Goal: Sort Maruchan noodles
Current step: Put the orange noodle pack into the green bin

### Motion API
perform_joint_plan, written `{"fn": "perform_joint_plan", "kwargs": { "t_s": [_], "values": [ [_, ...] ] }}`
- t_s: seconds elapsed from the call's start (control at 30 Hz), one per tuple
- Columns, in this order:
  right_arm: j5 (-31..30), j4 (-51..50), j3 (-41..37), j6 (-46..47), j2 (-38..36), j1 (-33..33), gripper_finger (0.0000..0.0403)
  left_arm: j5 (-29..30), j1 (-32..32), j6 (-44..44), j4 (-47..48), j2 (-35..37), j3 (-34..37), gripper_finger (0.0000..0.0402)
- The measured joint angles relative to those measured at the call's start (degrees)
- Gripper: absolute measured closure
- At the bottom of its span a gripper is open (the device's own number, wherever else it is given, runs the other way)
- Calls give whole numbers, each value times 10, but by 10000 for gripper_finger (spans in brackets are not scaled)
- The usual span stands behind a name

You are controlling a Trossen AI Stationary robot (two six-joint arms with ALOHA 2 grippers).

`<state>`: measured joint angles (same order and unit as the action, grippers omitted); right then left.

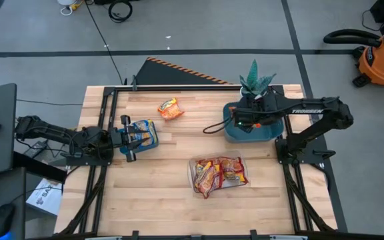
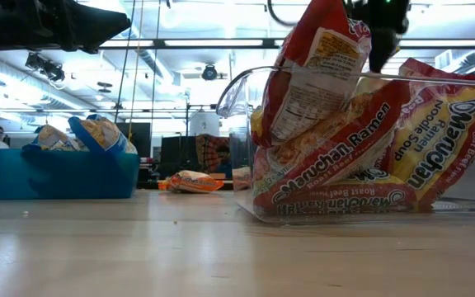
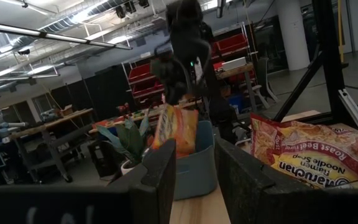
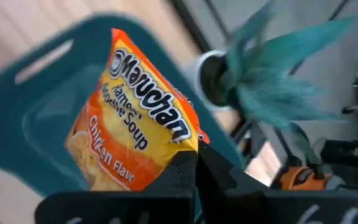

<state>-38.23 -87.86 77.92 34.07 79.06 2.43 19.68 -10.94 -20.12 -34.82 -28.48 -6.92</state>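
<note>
The left gripper (image 1: 133,138) waits at the table's left edge, its fingers parted with nothing visibly between them, just above the basket of blue-trimmed packets (image 1: 143,132). Between the arms, a loose orange packet (image 1: 170,108) lies on the wooden table (image 1: 179,200) toward the far edge, and a clear bin (image 1: 219,175) nearer the front holds the red roast-beef packets (image 2: 345,157). The right gripper (image 4: 196,163) is pinched tight on a corner of an orange chicken-flavor packet (image 4: 129,140), which hangs from the jaws directly over the teal bin (image 1: 253,127) beside the potted plant (image 1: 255,81). To finish well, I would keep the packet centred over the bin, lower it until its bottom edge clears the rim, then release. The dangling packet hides most of the bin's floor, so I cannot tell whether other packets already lie inside.
</note>
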Motion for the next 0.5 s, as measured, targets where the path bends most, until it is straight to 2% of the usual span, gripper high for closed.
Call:
{"fn": "perform_joint_plan", "kwargs": {
  "t_s": [0.2, 0.33, 0.5],
  "values": [
    [97, 127, -101, -100, -15, 41, 396, 0, 0, 0, 0, 0, 0, 285],
    [109, 202, -143, -164, -7, 61, 387, 0, 0, 0, 0, 0, 0, 285],
    [118, 227, -149, -173, 5, 85, 348, 0, 0, 0, 0, 0, 0, 285]
  ]
}}
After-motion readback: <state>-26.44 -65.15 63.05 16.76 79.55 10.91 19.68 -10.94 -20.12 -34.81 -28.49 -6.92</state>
